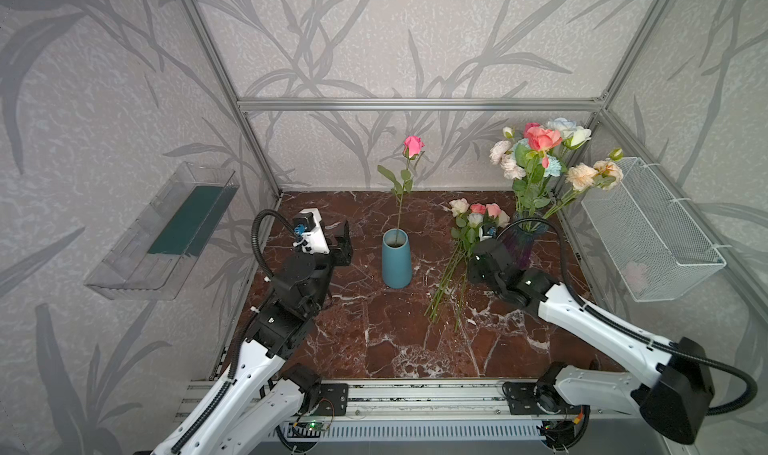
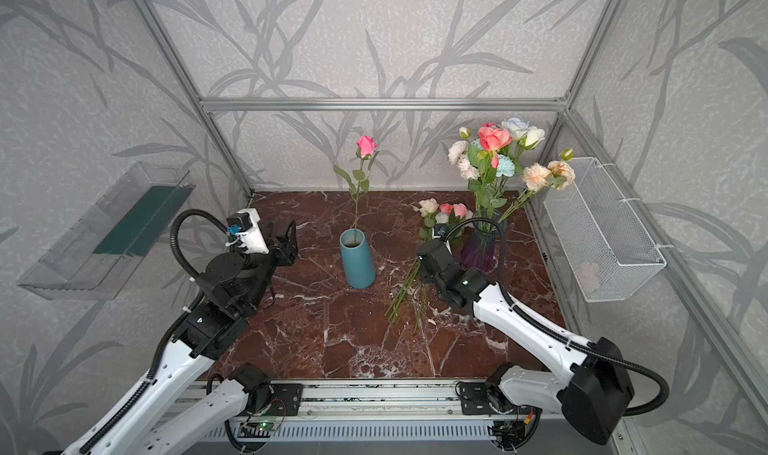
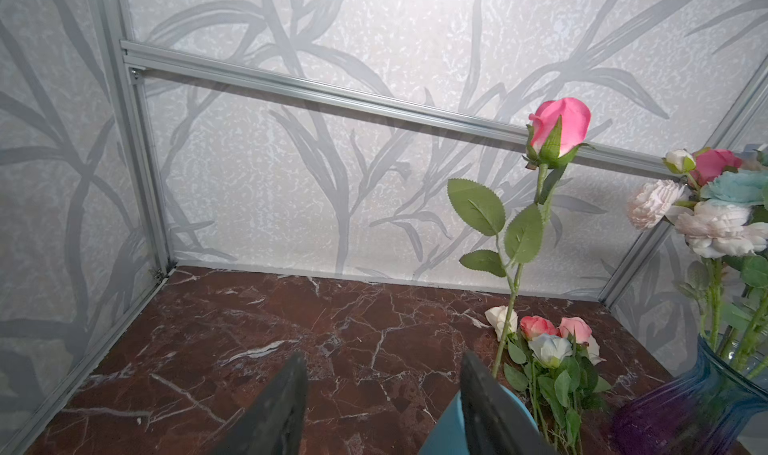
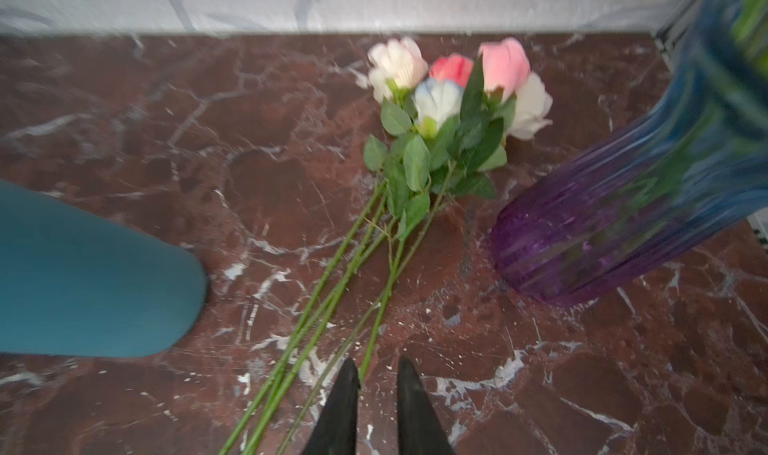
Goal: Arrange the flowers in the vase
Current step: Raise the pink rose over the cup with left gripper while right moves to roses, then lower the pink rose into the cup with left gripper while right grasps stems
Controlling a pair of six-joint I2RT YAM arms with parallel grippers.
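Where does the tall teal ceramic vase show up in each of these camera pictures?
Both top views: the teal ceramic vase stands mid-table, holding one pink rose.
Left wrist: only part of its rim shows, at the foot of that rose's stem.
Right wrist: its body shows close and blurred.
Shared landmark: the ribbed purple-blue glass vase, seen in all four.
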